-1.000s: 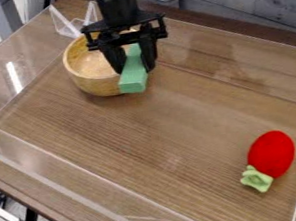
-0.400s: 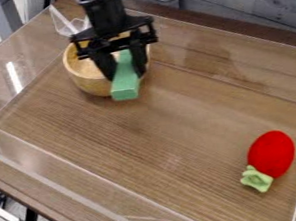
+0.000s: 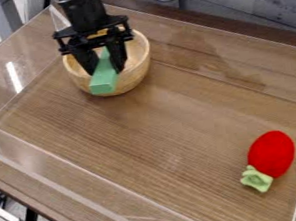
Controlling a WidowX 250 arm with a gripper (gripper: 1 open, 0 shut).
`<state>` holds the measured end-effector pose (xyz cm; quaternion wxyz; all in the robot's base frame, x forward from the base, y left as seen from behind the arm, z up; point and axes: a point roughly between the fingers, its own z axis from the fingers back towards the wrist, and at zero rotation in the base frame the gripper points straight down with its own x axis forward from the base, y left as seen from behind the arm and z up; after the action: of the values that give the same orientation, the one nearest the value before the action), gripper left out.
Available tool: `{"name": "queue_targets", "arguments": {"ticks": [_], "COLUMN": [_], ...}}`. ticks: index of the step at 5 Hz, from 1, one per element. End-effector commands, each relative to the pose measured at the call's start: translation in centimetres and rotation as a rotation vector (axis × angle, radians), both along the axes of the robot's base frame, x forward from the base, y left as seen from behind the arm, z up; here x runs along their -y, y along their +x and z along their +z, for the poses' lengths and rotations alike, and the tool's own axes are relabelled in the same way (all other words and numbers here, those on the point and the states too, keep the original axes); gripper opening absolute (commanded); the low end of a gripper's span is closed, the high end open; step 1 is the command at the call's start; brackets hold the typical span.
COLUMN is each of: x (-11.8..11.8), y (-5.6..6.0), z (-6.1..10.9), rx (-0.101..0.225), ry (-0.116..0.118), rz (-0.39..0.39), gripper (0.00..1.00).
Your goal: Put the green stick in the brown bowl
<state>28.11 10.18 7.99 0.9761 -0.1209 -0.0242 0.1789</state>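
Note:
My black gripper (image 3: pixel 99 60) hangs over the brown bowl (image 3: pixel 131 72) at the upper left, shut on the green stick (image 3: pixel 104 79). The stick hangs nearly upright, tilted slightly, with its lower end over the bowl's front-left part. Whether it touches the bowl's inside I cannot tell. The fingers (image 3: pixel 83 59) straddle the stick's upper half, and the arm rises out of the top of the frame.
A red toy (image 3: pixel 272 153) with a light-green leafy base (image 3: pixel 259 180) lies at the lower right. Clear plastic walls (image 3: pixel 14 88) ring the wooden tabletop (image 3: pixel 166 130). The bowl sits close to the back-left wall.
The gripper has carried the green stick leftward, from over the bowl's right rim to above the bowl's left-centre. The bowl and red toy have not moved.

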Motion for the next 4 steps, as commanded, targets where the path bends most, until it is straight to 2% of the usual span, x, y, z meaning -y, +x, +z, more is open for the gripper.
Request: {"name": "queue_targets", "arguments": {"ticks": [1,4], "x": [-0.7,-0.7], "y": [1.1,2.5], "z": [1.3,1.3], "rx": [0.050,0.052], "ry": [0.025,0.028], "rz": [-0.014,-0.069], "gripper": [0.00,0.00]}}
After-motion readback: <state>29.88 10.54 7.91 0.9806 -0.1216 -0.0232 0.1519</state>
